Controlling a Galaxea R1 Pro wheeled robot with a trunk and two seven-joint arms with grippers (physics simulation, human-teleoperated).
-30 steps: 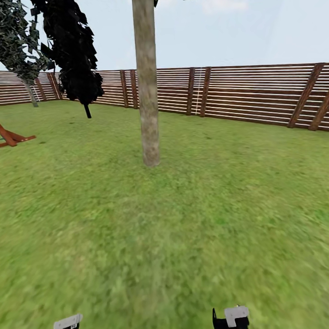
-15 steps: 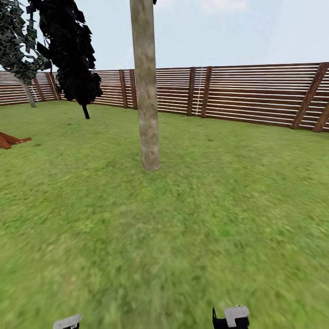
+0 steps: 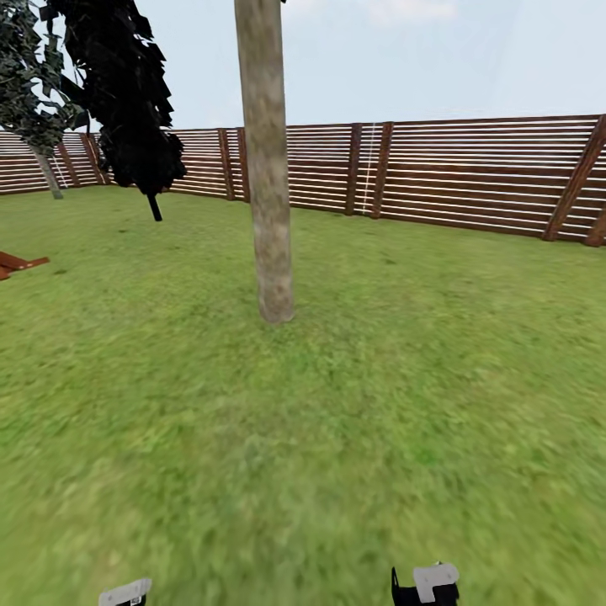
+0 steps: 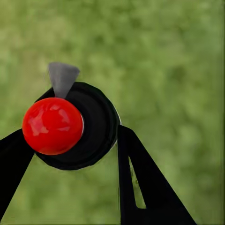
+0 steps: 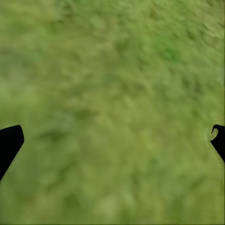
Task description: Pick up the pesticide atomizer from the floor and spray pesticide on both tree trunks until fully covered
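- Tree trunk [image 3: 266,160]: top cut by the frame edge, canopy out of sight.
- Red-brown wooden object [image 3: 17,264] left of the trunk: mostly cropped, identity unclear.
- Atomizer [image 4: 70,124]: only red cap, black body and grey wedge-shaped piece visible; rest hidden.
- Grass [image 5: 112,93] under right end effector: blurred.

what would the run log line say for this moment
phase: approaching tree trunk | left tool: shut on atomizer | right tool: open over grass | spraying: not visible

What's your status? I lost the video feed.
Left gripper shut on atomizer. Right gripper open, empty, over grass. Tree trunk dead ahead, lawn between unobstructed.
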